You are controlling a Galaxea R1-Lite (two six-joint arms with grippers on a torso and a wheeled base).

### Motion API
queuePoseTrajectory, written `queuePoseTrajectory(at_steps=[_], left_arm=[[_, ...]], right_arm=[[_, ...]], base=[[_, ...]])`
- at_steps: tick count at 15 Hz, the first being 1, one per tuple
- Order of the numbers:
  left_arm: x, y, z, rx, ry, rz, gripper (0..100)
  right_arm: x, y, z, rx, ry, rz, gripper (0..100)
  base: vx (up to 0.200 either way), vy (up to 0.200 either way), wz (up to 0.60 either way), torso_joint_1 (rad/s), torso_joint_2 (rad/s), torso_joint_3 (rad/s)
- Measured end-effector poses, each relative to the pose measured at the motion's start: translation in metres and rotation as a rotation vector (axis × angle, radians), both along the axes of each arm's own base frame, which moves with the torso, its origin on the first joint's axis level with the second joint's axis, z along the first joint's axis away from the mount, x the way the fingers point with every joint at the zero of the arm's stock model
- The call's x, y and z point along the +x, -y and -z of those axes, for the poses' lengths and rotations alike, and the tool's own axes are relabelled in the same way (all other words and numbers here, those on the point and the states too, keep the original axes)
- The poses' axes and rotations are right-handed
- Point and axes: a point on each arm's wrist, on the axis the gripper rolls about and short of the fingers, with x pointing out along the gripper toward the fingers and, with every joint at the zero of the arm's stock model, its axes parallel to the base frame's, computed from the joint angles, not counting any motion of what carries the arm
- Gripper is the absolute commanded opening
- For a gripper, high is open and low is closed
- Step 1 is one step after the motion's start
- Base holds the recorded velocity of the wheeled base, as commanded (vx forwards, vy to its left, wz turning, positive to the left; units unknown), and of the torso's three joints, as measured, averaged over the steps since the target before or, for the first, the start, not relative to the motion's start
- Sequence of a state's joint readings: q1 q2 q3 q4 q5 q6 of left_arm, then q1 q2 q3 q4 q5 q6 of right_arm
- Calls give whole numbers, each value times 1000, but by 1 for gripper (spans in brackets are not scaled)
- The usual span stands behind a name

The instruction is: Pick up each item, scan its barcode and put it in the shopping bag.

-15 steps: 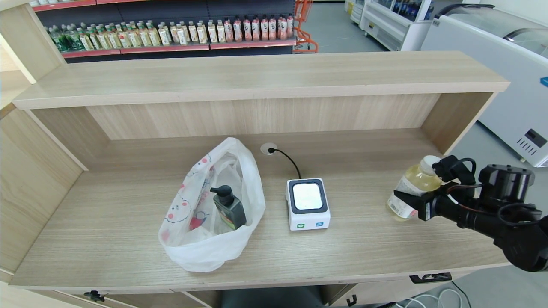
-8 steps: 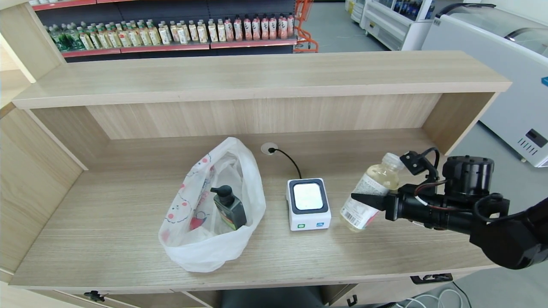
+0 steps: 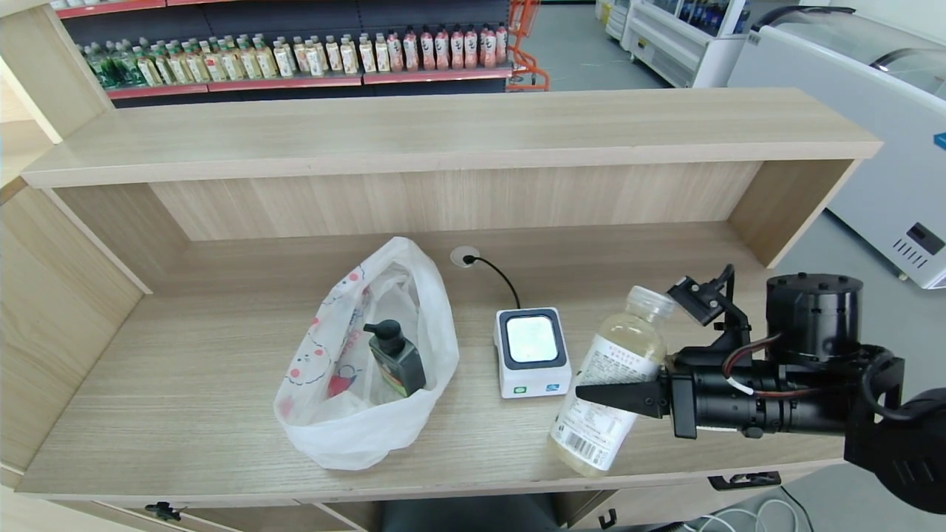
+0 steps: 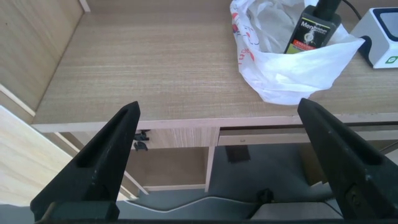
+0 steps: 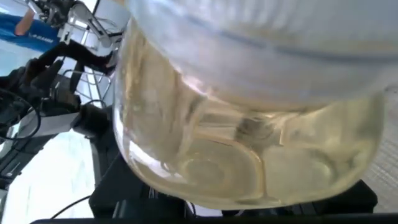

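Counter (image 3: 185, 399): wooden checkout top.
Shopping bag (image 3: 347, 436): open, pump bottle (image 3: 395, 358) inside.
Right gripper (image 3: 591, 390): clamped mid-body on drink bottle (image 3: 610, 369), held aloft.
Left gripper (image 4: 219, 107): spread wide, empty.
Drink bottle: tilted, cap up; barcode apparently faces away from scanner.
Scanner (image 3: 531, 352): just left of bottle.

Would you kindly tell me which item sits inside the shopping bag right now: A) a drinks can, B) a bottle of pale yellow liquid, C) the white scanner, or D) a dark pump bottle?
D: a dark pump bottle stands inside the shopping bag, while the pale liquid bottle is held in the right pincer beside the scanner.
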State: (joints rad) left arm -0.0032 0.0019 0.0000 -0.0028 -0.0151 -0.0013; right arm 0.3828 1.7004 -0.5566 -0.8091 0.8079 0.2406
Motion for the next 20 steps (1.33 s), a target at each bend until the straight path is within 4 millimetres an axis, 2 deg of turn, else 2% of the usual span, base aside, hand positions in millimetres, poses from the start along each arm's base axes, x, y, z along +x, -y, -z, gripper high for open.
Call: queuePoseTrajectory(at_steps=[5,11,15,20], left_arm=[[0,0,0,0,0,0,100],[0,0,0,0,0,0,100],[0,0,0,0,0,0,100],[0,0,0,0,0,0,100]], right_arm=[[-9,-12,0,33,-38,-124,0],[-14,-19,3,38,-75,-168,0],[-18,-17,-4,62,-69,-201,0],[-27,-1,-6,80,-79,-232,0]], base=[[0,0,0,0,0,0],[0,0,0,0,0,0],[0,0,0,0,0,0],[0,0,0,0,0,0]])
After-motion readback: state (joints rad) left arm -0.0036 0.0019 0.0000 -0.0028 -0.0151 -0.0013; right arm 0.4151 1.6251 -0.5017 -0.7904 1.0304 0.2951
